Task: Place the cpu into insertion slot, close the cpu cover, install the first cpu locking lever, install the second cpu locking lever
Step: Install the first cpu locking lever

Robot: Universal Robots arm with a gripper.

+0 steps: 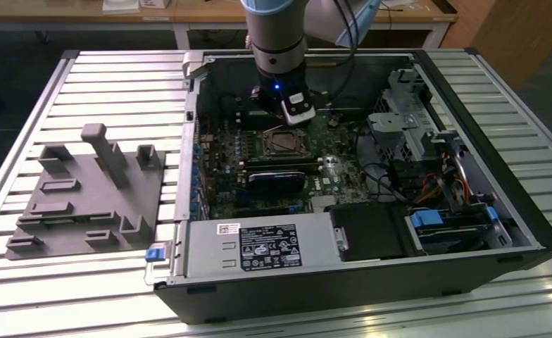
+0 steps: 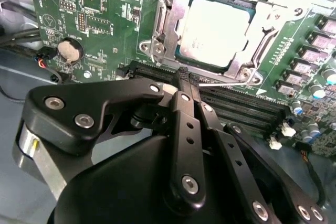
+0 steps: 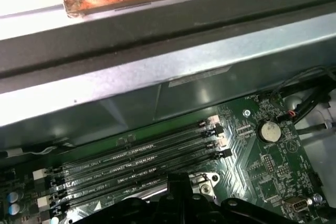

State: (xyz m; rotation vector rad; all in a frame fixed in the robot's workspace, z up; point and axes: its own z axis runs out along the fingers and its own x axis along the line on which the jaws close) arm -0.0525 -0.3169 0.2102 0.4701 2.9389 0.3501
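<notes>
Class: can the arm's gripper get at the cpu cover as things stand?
Probably yes: the black gripper hangs beside the silvery square-frame cpu cover, over long black memory slots, nothing between.

Black gripper [image 3: 178, 181] near long memory slots [image 3: 136, 156] on green circuit board [image 3: 252, 169], coin battery [image 3: 270, 130], grey case wall [image 3: 210, 72].

cpu [image 2: 212, 27]: we saw a flat square chip with a pale, glare-washed metal top, seated level in its socket in the second wrist view.
insertion slot [image 2: 206, 64]: we found it occupied, with a thin dark border showing around the cpu and green board [image 2: 105, 19] all round it; in the exterior view it sat just above the frame's centre.
cpu cover [image 2: 167, 22]: a silvery metal frame lay flat around the cpu, whose top showed through its square window.
</notes>
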